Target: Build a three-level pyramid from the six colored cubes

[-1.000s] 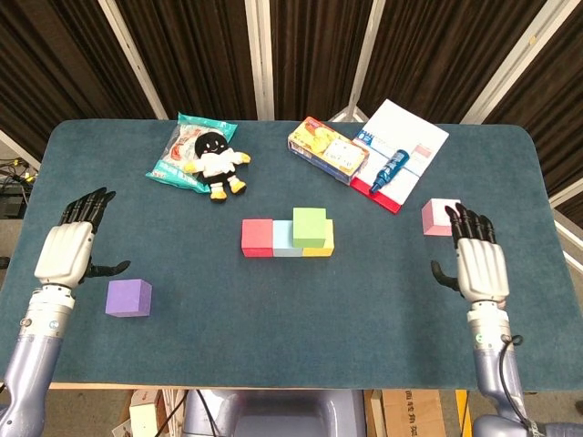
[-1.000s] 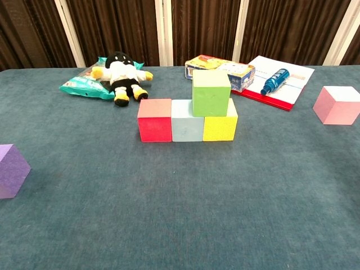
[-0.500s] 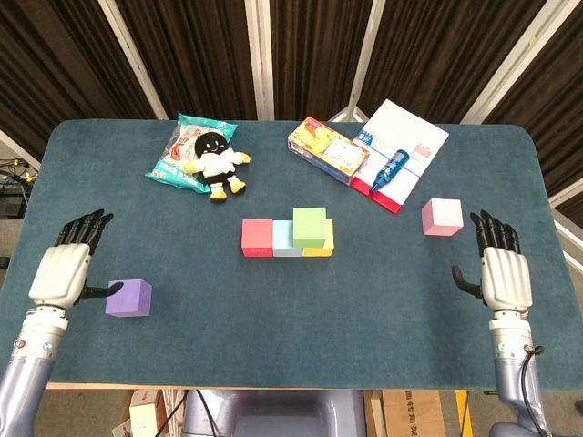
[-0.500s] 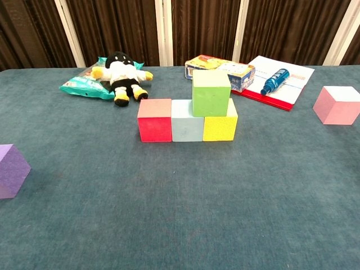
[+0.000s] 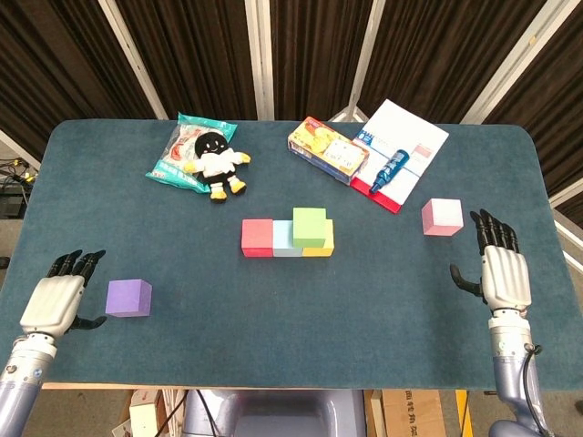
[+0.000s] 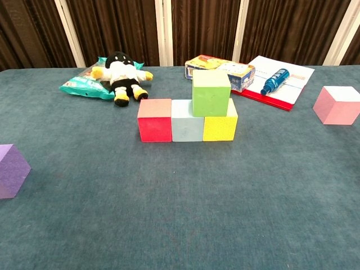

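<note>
Standing at table centre: a row of three cubes, touching side to side, red cube [image 5: 257, 237] at left, pale blue cube [image 5: 283, 238] in the middle, yellow cube [image 5: 322, 242] at right. Green cube [image 5: 309, 227] sits on the second level, resting across the pale blue and yellow cubes, mostly over the yellow one.

Loose cubes: purple cube [image 5: 127, 298] near the front left of the blue table [image 5: 301, 319]; pink cube [image 5: 442, 217] to the right, well apart from the row.

Left hand [image 5: 55, 302]: near the front left edge, just beside the purple cube, fingers apart and extended, holding nothing. Seen in the head view only.

Right hand [image 5: 503, 273]: at the right side of the table, near the pink cube but not touching it, fingers spread, thumb out to the side, holding nothing. Seen in the head view only.

Other items along the back: plush toy [image 5: 214, 162] lying on a teal snack bag [image 5: 180, 150]; yellow snack box [image 5: 328, 150]; blue bottle [image 5: 388, 170] lying on a white and red booklet [image 5: 405, 141]
</note>
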